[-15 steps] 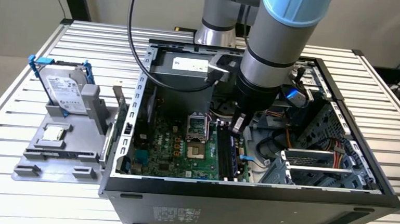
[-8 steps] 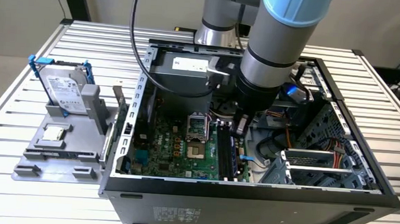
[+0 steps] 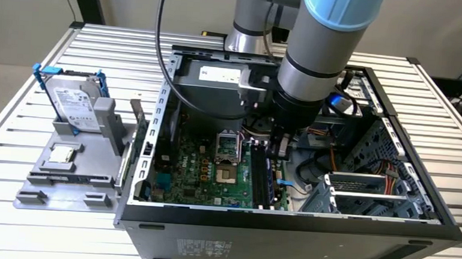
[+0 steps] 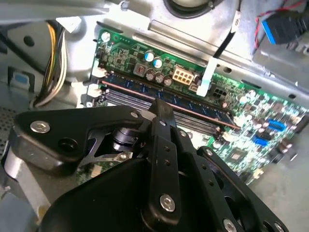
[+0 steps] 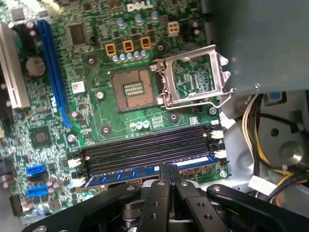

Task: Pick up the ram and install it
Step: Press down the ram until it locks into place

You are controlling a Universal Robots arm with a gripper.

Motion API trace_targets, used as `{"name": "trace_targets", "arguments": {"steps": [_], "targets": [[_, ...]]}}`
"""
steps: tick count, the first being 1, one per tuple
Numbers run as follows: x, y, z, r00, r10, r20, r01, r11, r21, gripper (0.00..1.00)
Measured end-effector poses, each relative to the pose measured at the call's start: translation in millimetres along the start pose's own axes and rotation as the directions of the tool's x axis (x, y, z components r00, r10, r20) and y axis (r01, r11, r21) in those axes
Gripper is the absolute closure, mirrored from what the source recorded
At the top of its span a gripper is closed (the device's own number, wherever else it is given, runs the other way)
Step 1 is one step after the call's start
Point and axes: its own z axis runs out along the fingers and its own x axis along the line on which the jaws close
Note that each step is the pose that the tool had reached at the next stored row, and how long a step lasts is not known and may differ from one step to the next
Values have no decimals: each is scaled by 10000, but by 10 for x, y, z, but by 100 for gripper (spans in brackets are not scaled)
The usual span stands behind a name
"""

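Slatted metal bench [image 3: 48, 227] carries an open computer case [image 3: 289, 229] lying on its side, with a grey parts tray [image 3: 67, 180] near the bench's edge at the exterior view's left, holding one hard drive [image 3: 76, 105] in a blue-handled frame and one small square processor [image 3: 63, 153]. Inside the case the green motherboard [image 5: 96, 87] shows one bare processor socket [image 5: 133, 89] with its metal retainer flipped up, and a bank of long black memory slots [image 5: 145, 145]. One ram [image 5: 140, 172], a thin blue stick, stands on edge in the outermost slot of that bank, nearest the motherboard's edge; in the second wrist view it shows as the blue strip [image 4: 193, 107]. The gripper [image 5: 168, 170] sits directly over the stick's middle with its two fingers brought together, their tips at or on its top edge; whether they pinch it or only press cannot be told. By my judgement the stick is light, stiff and brittle, best held by its long bare edges, and would tolerate only straight downward force.
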Motion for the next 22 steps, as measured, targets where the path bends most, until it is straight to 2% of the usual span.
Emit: {"name": "trace_targets", "arguments": {"steps": [3,9,16,22], "targets": [[0,-1,1,9993,-383,-5,383,9993,-6,100],[3,-10,2,9964,-847,-12,847,9964,-14,100],[6,-11,3,9959,-909,-12,909,9959,-16,100],[39,-18,15,9959,-909,-14,908,9959,-21,100]]}}
